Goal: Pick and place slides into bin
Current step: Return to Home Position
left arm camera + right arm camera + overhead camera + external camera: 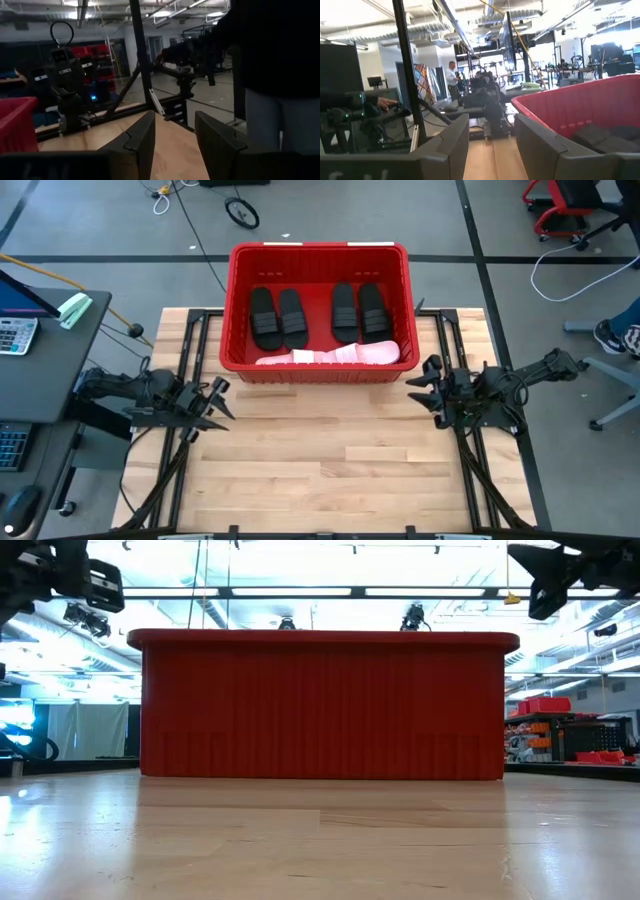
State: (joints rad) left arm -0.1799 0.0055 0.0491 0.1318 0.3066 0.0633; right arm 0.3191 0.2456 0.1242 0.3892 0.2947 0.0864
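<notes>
The red bin [318, 308] stands at the table's far middle, its ribbed near wall showing in the low view [322, 705]. Inside lie black slides [265, 317] [292, 316] [344, 311] [374, 308] in two pairs side by side, and pale pink slides [330, 356] along the near wall. My left gripper [218, 400] is open and empty at the table's left, near the bin's near-left corner. My right gripper [428, 387] is open and empty at the table's right, near the bin's near-right corner. The right wrist view shows the bin's rim [580, 95] and black slides [600, 137] inside.
Bare wooden table [320, 470] lies between and in front of the arms. A desk with a calculator [18, 335] stands left of the table. A person stands close in the left wrist view [280, 75], and a person's hand [387, 103] shows in the right wrist view.
</notes>
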